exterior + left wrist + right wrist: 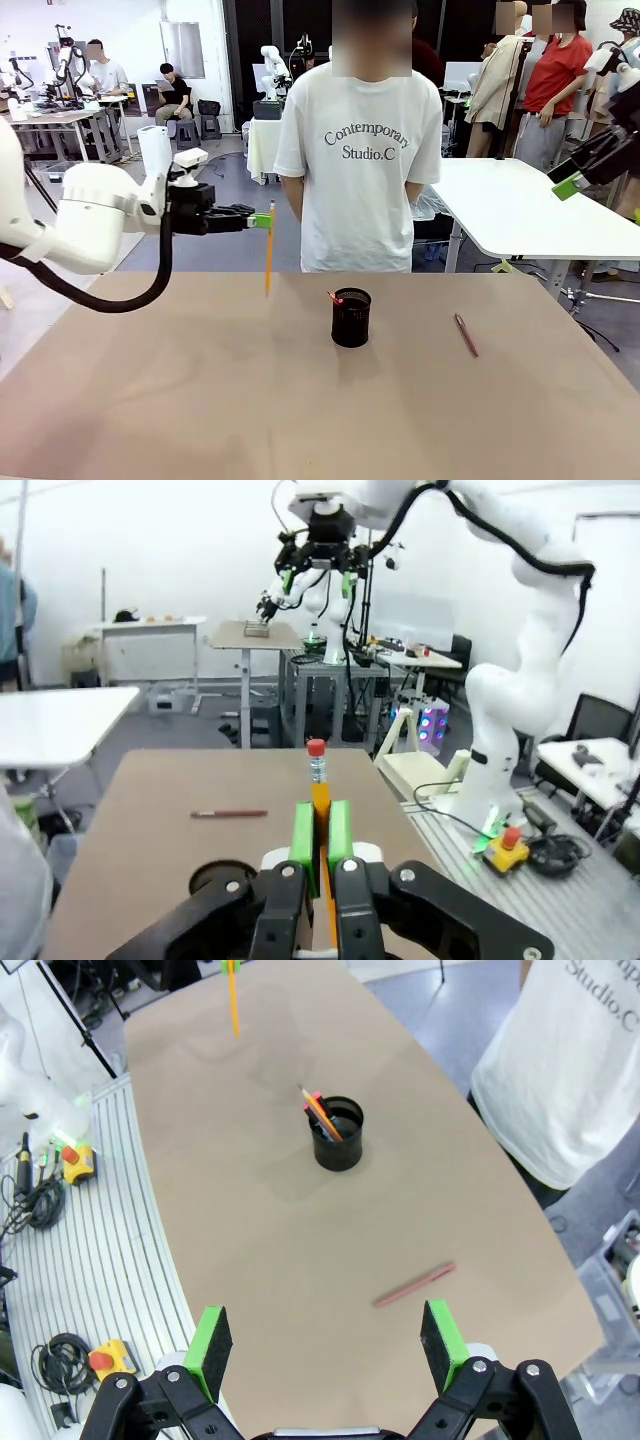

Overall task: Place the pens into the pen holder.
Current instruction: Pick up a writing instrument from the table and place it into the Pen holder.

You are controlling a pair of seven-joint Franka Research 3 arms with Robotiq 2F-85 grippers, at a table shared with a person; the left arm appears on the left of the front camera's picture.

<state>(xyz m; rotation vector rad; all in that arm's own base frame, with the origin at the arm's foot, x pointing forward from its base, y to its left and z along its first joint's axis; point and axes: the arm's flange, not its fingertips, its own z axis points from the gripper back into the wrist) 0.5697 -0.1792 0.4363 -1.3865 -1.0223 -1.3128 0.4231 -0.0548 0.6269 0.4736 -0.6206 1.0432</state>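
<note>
Front view shows the left pincer clamped on the upright yellow-orange pencil, which hangs below it over the brown desk. To its right stands the black mesh cylindrical pen holder, with a pink-tipped black pen inside. Farther right lies the thin dark maroon pen, with the right pincer spread wide higher up to the right of it.

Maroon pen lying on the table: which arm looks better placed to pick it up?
The right, probably. The thin dark maroon pen lies on the right of the brown table, and the right gripper hangs higher up to the right of it, fingers open and empty. The left gripper is shut on the yellow-orange pencil.
</note>
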